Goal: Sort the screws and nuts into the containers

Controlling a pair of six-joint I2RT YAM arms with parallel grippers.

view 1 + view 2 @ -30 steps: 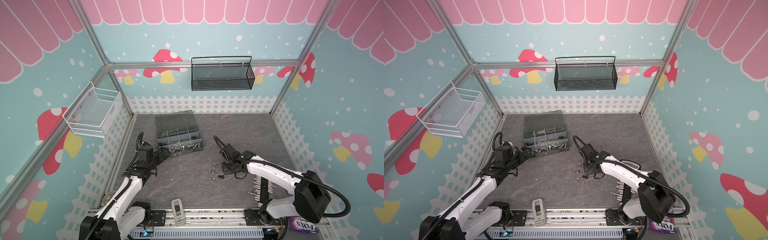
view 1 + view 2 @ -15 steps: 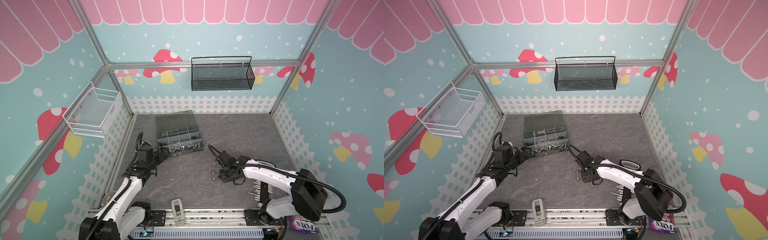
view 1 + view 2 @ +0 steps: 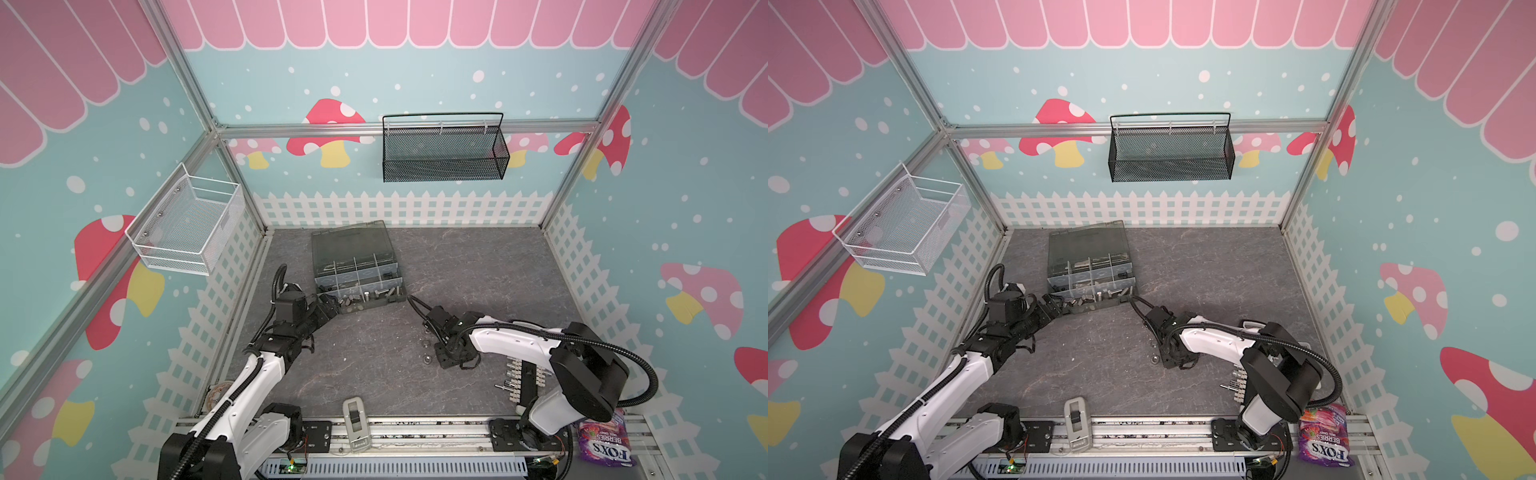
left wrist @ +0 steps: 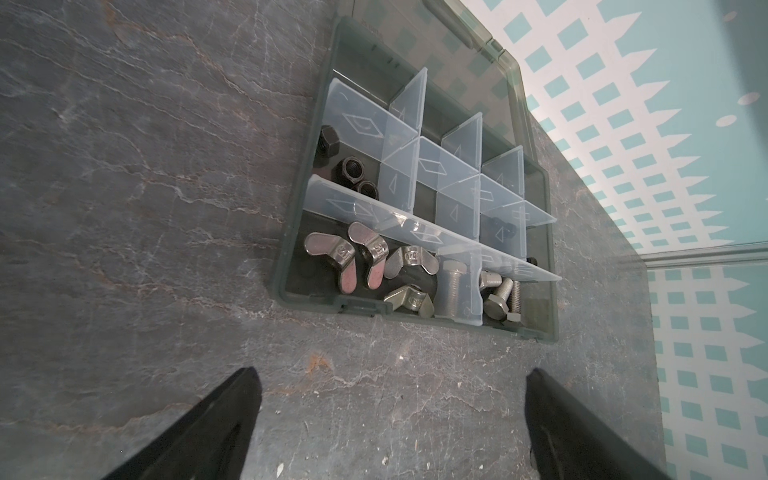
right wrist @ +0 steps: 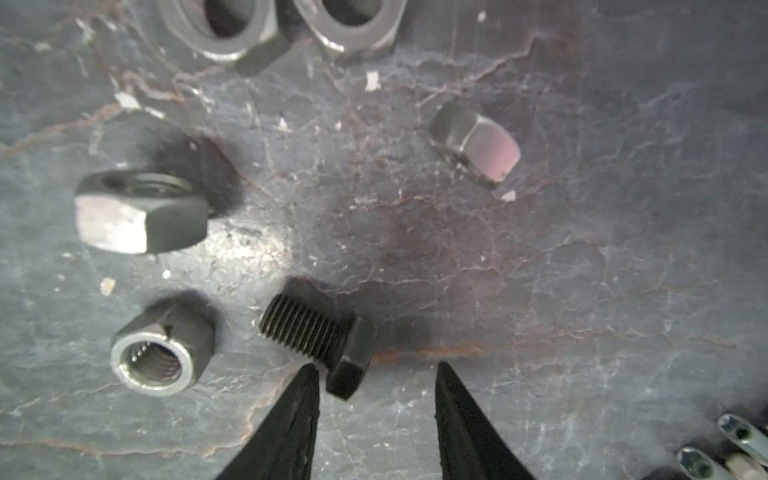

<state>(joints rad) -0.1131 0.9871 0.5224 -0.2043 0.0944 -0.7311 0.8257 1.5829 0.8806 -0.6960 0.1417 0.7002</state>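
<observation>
The dark grey organizer box (image 3: 351,245) (image 3: 1086,245) stands open at the back left. In the left wrist view its containers (image 4: 436,322) hold silver wing nuts (image 4: 365,257), black hex nuts (image 4: 353,166) and silver screws (image 4: 498,293). My left gripper (image 4: 390,374) (image 3: 328,305) is wide open and empty just in front of the box. My right gripper (image 5: 376,368) (image 3: 442,359) points down at loose parts, open. A black screw (image 5: 320,340) lies on the floor with its head between the fingertips, close to one finger. Silver nuts (image 5: 141,212) (image 5: 160,355) and a cap nut (image 5: 473,143) lie around it.
A black holder with silver bits lies by the right arm's base and a candy bag (image 3: 606,442) at the front right. A black mesh basket (image 3: 442,149) hangs on the back wall, a white wire basket (image 3: 187,226) on the left wall. A grey latch (image 3: 353,419) sits at the front edge.
My right gripper has moved left and toward the front, coming down over the loose nuts and the black screw. The left arm has stayed still.
</observation>
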